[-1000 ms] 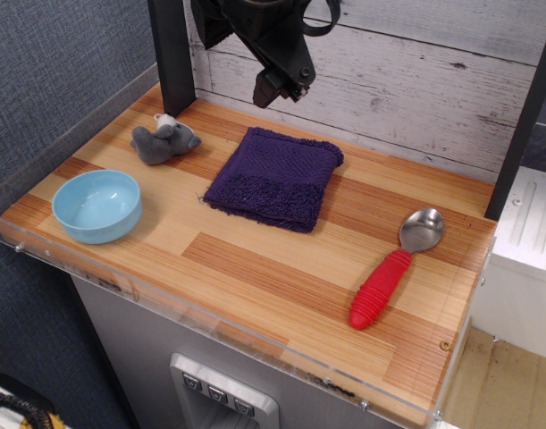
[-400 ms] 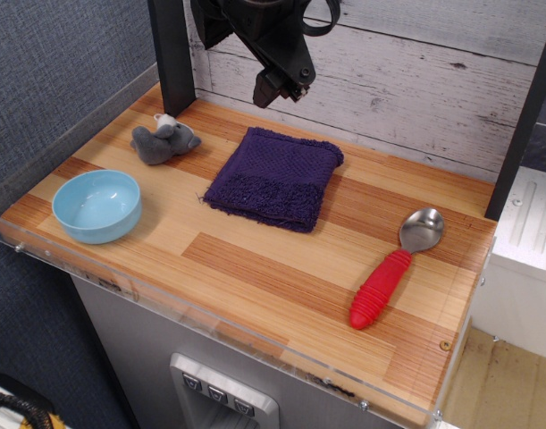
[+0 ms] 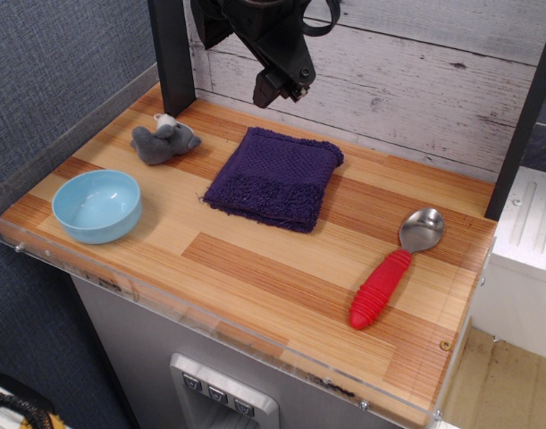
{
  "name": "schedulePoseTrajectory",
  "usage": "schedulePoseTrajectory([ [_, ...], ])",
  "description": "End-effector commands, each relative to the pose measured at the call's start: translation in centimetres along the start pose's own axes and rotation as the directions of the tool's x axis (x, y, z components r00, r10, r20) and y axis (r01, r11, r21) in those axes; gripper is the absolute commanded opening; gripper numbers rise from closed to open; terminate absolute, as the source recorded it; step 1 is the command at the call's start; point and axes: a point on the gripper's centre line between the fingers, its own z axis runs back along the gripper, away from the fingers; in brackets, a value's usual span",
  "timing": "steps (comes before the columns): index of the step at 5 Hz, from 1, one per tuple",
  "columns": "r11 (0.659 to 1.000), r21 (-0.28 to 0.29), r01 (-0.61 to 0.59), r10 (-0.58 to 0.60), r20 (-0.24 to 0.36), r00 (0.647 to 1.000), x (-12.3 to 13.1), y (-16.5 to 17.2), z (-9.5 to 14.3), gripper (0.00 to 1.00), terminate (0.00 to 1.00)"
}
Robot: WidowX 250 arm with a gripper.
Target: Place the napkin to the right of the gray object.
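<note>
The dark purple napkin (image 3: 274,177) lies flat on the wooden table, in the middle toward the back. The small gray plush toy (image 3: 164,140) with a bit of white lies to its left, with a gap between them. My gripper (image 3: 277,90) hangs in the air above the napkin's back edge, near the white plank wall. Its fingertips look apart and nothing is in them. It touches neither the napkin nor the toy.
A light blue bowl (image 3: 97,205) stands at the front left. A metal spoon with a red handle (image 3: 393,270) lies at the right. A clear plastic rim (image 3: 210,313) edges the table. A black post (image 3: 172,54) stands at the back left.
</note>
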Motion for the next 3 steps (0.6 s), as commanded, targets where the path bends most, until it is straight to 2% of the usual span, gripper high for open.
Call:
schedulePoseTrajectory([
  [1, 1.0, 0.013, -0.012, 0.012, 0.033, 0.999, 0.53, 0.4, 1.18, 1.0, 0.0],
  [2, 1.0, 0.013, -0.012, 0.012, 0.033, 0.999, 0.53, 0.4, 1.18, 1.0, 0.0],
  [3, 1.0, 0.013, -0.012, 0.012, 0.033, 0.999, 0.53, 0.4, 1.18, 1.0, 1.0],
])
